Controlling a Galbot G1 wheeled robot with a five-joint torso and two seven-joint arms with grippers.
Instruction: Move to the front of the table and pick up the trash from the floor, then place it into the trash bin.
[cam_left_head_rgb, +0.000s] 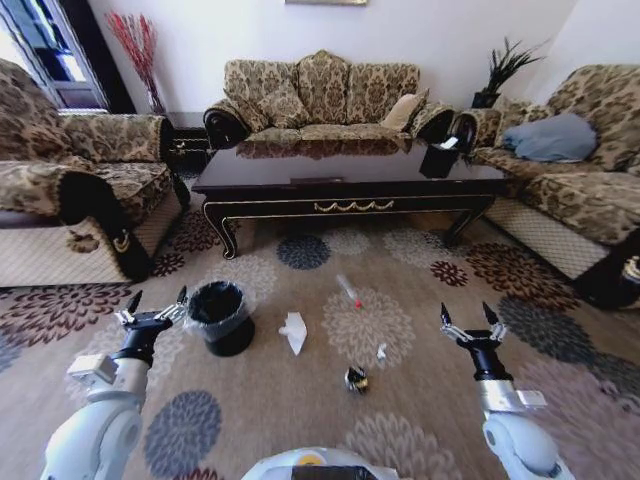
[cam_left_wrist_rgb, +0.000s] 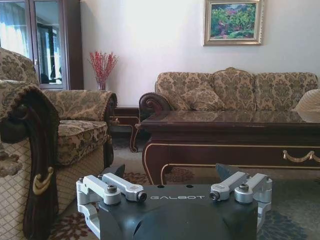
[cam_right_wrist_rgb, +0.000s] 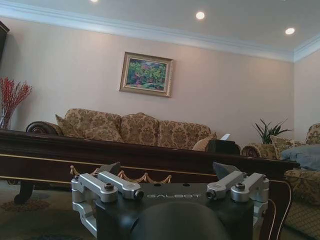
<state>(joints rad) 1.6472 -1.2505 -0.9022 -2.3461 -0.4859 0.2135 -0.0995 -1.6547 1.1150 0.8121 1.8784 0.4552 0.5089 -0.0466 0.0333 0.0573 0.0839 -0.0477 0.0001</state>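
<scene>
The left gripper is held wide open, empty, just left of the bin. On the carpet right of the bin are scattered a tissue, bottle, scrap and wrapper. The right gripper is spread wide, empty. The table stands beyond.

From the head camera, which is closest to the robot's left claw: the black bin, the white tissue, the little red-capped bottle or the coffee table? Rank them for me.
Measured from the left gripper, which is open:
1. Trash bin, right beside it on the carpet.
2. White tissue, just past the bin toward the middle.
3. Red-capped bottle, farther toward the right gripper.
4. Table, beyond them all, before the sofa.
</scene>
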